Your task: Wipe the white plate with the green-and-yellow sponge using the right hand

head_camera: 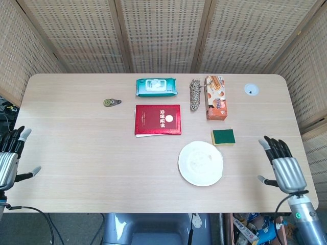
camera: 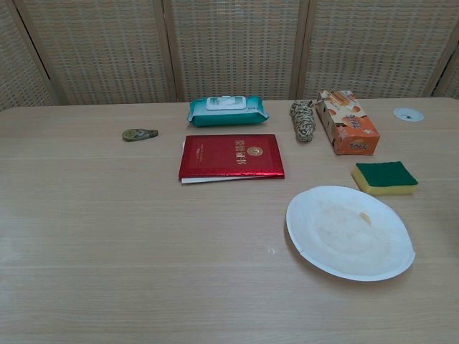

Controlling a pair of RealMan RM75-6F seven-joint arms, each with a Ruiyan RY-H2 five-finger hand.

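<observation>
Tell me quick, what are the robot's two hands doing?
Left hand: open, fingers apart, holding nothing.
Right hand: open, fingers apart, holding nothing.

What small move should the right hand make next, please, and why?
Probably reach forward and inward toward the sponge: the right hand is open and empty at the table's edge, and the sponge lies untouched just beyond the plate.
</observation>
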